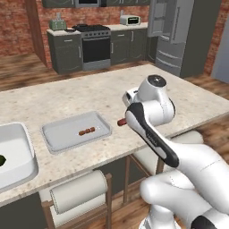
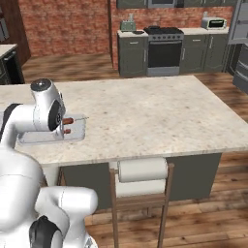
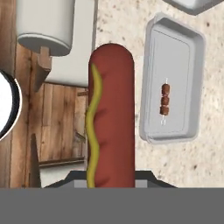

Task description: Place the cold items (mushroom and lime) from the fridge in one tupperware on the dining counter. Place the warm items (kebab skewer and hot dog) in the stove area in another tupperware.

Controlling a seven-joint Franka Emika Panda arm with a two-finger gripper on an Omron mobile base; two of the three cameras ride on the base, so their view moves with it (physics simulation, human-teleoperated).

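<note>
Carrying the hot dog [image 3: 111,118] w/ jaws closed on its lower end; it sticks out along the hand, mustard stripe down one side. In hand view it hangs over the tabletop [image 1: 67,96] edge, part over stool [image 3: 46,24] and wood floor, beside the shallow tupperware [image 3: 192,52], not yet above it. Kebab skewer [image 3: 164,99] already lies inside, roughly mid-tray. In left base view the red tip [image 1: 121,121] shows just right of that tray [image 1: 53,145].

Step in hand, as I judge it: get the dog over the tray & set it down beside the skewer. Do it well: shift toward tray interior, keep the long axis parallel w/ the tray's long sides, lower till close to the floor of it, then release; aim for the bare half so it doesn't land on the skewer.

Edges/room: tray rim is raised, so clear it before descending. Second, deeper tupperware [image 1: 27,147] sits further left w/ a green item [image 1: 2,159] inside, probably lime; keep off it. Tabletop beyond is bare, plenty of room. Stools [image 1: 78,192] sit below the edge; a drop here would miss the tabletop.
</note>
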